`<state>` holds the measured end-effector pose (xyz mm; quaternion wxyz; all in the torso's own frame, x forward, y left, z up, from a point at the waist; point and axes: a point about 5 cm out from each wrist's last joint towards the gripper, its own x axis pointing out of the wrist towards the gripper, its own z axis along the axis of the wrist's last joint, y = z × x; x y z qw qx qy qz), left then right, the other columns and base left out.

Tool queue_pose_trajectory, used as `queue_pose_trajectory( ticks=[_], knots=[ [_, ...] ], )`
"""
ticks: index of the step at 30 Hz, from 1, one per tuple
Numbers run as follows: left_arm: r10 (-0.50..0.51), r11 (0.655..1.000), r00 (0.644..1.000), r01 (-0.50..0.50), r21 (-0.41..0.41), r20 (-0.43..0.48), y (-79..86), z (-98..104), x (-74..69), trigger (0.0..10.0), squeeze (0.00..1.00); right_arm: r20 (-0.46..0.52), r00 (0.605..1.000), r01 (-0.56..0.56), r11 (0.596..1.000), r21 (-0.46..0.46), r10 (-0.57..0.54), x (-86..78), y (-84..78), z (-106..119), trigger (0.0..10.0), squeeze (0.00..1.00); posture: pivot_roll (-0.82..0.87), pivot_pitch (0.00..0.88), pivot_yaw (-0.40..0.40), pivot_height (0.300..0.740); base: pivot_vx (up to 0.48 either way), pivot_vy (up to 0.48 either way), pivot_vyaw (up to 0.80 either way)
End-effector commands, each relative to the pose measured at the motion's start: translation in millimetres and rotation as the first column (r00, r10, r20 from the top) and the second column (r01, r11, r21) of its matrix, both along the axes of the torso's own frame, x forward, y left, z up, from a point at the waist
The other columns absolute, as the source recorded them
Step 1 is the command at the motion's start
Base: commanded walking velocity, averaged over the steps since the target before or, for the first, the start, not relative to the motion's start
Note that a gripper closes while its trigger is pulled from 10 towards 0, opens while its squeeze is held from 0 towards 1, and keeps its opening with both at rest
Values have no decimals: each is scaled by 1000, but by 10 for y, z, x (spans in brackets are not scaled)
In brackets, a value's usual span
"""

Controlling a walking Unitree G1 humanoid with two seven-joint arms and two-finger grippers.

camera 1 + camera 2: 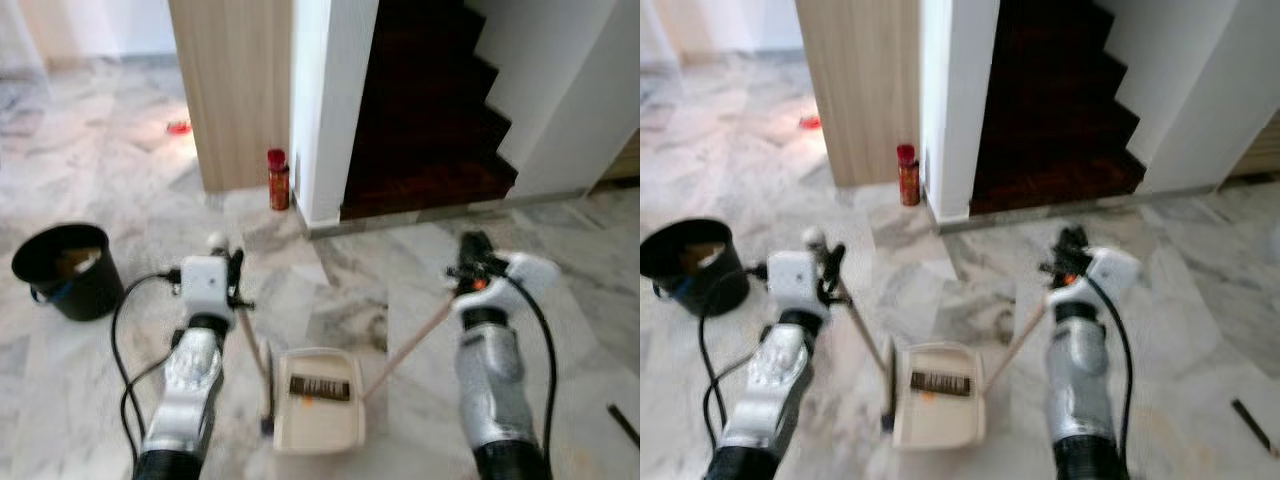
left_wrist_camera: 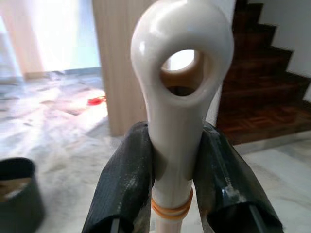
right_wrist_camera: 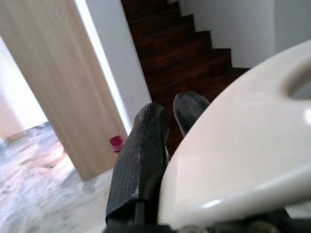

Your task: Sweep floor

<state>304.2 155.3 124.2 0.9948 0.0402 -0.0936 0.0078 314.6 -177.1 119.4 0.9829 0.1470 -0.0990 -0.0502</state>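
A cream dustpan (image 1: 318, 412) sits on the marble floor between my arms, with a dark strip inside it. My left gripper (image 1: 233, 272) is shut on the cream broom handle (image 2: 178, 121), just below its looped end. The broom stick (image 1: 256, 355) slants down to a dark head beside the dustpan's left edge. My right gripper (image 1: 473, 252) is shut on the top of the dustpan's long handle (image 1: 408, 348), whose cream end (image 3: 243, 160) sits beside the black fingers (image 3: 142, 160).
A black bucket (image 1: 64, 268) stands on the floor at my left. A red can (image 1: 277, 178) sits by the white wall corner next to a wooden panel (image 1: 235, 90). Dark wooden stairs (image 1: 430, 110) rise ahead. A small red item (image 1: 178, 127) lies far left.
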Motion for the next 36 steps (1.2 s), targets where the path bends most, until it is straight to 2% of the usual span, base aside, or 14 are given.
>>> queue_pose_trajectory(
  ticks=[1, 21, 25, 31, 36],
  knots=[
    [-10, 1000, 999, 10, 8, 48, -49, 125, 19, 10000, 0, 47, 999, 26, 1000, 10, -27, 1, -89, 112, 10000, 0, 57, 0, -48, 740, 0, 480, 0],
    [-3, 1000, 999, 3, 8, 45, -41, 136, 10, 10000, 0, 42, 999, -1, 1000, 17, 0, 11, -30, 109, 10000, 0, 65, 0, -48, 740, 0, 480, 0],
    [-2, 1000, 999, 2, 8, 44, -36, 140, 9, 10000, 0, 47, 999, -6, 1000, -4, 6, 15, -13, 123, 10000, 0, 68, 0, -49, 740, 0, 480, 0],
    [1, 1000, 999, -2, 12, 44, -32, 139, 7, 10000, 0, 55, 998, -11, 1000, -2, 11, 14, -3, 132, 10000, 0, 68, 0, -49, 740, 0, 480, 764],
    [-3, 1000, 999, 3, 11, 41, -38, 137, 3, 10000, 0, 54, 998, -15, 1000, 14, 14, 9, 3, 126, 10000, 0, 68, 0, -46, 740, 0, 480, 0]
  ],
)
